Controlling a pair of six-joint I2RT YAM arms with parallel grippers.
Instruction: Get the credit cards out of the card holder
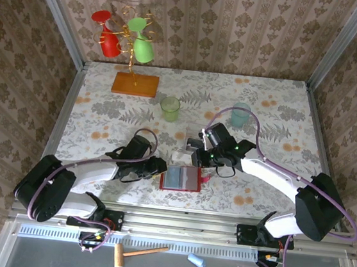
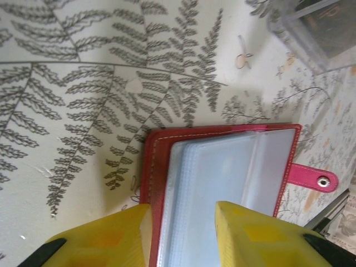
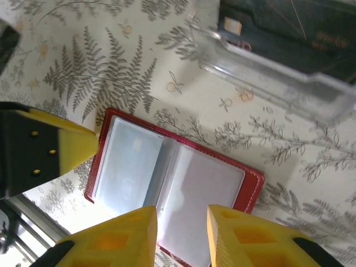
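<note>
from above, you have one holder (image 1: pixel 181 179) lying open flat on the table (image 1: pixel 277 112) near its front edge. the left gripper (image 1: pixel 160 166) is at the holder's left edge and the right gripper (image 1: pixel 200 162) at its upper right corner. that makes two grippers and one holder. farther back stand two cups, one green (image 1: pixel 170 109) and one teal (image 1: pixel 240 116). on your left wrist view, the left gripper (image 2: pixel 182 214) has its jaws parted, with one finger (image 2: pixel 111 236) over the red border and the other over the clear sleeves. nothing is pinched between them, and i can't tell whether they press on the holder (image 2: pixel 222 167). one clear tray (image 2: pixel 303 41) sits just past the holder with one dark card (image 2: pixel 328 22) in it. on your right wrist view, the right gripper (image 3: pixel 182 233) is also parted, over the holder's (image 3: pixel 167 178) right page near the fold, and grasps nothing i can see. two sleeve pages show. the left one seems to hold a pale card, though the glare makes it uncertain. the tray (image 3: pixel 267 72) and its dark card (image 3: pixel 289 22) lie well apart from the fingers. my read is that one card is out and the job is partway done. you'll need to empty the sleeves, and how many cards remain i can't count.
</note>
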